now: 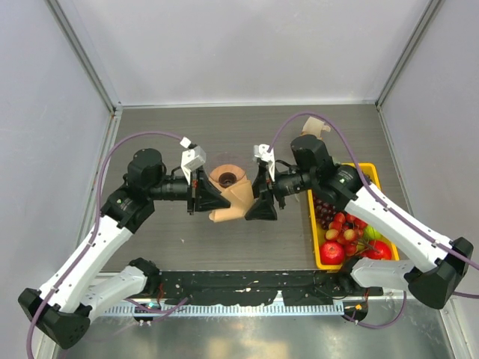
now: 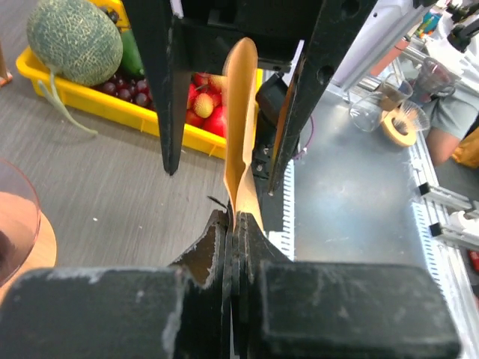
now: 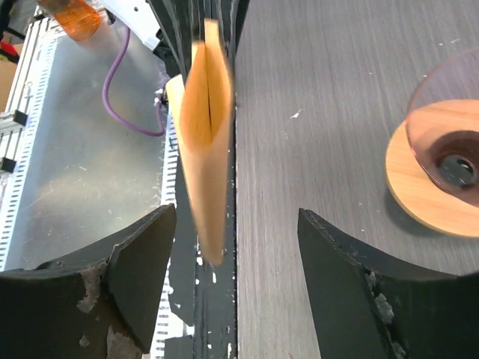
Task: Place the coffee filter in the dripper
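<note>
The coffee filter point(image 1: 230, 206) is a tan paper cone held edge-on above the table just in front of the dripper point(image 1: 230, 178), a clear glass cone on an orange-brown collar. My left gripper point(image 1: 215, 200) is shut on one end of the filter point(image 2: 241, 112). My right gripper point(image 1: 253, 209) is open and faces it, with its fingers either side of the filter's other end point(image 3: 206, 149) without touching it. The dripper shows at the left edge of the left wrist view point(image 2: 15, 224) and at the right of the right wrist view point(image 3: 445, 161).
A yellow fruit tray point(image 1: 373, 176) with grapes, apples and other fruit stands at the right; a melon point(image 2: 75, 41) lies in it. A bunch of brown paper filters point(image 1: 318, 126) sits at the back right. The table's front edge rail point(image 1: 247, 288) runs along the near side, well in front of the grippers.
</note>
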`<state>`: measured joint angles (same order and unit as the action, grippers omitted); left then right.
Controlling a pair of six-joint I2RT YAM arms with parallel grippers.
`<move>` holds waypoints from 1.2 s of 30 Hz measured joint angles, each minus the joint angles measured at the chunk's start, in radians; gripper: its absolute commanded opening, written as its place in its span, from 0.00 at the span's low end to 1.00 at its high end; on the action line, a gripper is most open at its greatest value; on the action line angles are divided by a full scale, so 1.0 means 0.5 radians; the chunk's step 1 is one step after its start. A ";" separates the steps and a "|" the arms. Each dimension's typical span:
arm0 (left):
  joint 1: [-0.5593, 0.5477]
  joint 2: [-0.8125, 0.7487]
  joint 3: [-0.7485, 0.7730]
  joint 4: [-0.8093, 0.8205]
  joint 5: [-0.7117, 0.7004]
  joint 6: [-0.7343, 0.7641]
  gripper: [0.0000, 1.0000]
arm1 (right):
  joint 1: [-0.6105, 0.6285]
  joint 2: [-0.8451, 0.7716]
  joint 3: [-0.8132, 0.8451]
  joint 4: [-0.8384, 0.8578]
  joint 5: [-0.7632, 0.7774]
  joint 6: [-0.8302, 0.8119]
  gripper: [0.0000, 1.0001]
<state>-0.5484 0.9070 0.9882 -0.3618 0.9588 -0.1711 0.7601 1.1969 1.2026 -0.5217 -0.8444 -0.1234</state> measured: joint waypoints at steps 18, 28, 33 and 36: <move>0.108 0.021 -0.205 0.756 0.226 -0.814 0.00 | -0.066 -0.149 -0.143 0.130 -0.239 0.025 0.05; 0.176 0.008 -0.211 0.712 0.188 -0.805 0.99 | -0.066 -0.171 -0.181 0.131 -0.237 0.023 0.05; 0.178 -0.075 -0.297 0.713 0.127 -0.768 0.99 | -0.066 -0.178 -0.214 0.228 -0.245 0.117 0.05; 0.147 -0.067 -0.344 0.703 0.084 -0.744 0.99 | -0.066 -0.177 -0.229 0.314 -0.275 0.211 0.05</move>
<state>-0.4747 0.8734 0.8162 -0.0101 1.0008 -0.5430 0.7273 1.1084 1.0882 -0.3649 -0.9817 -0.0177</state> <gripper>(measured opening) 0.991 0.064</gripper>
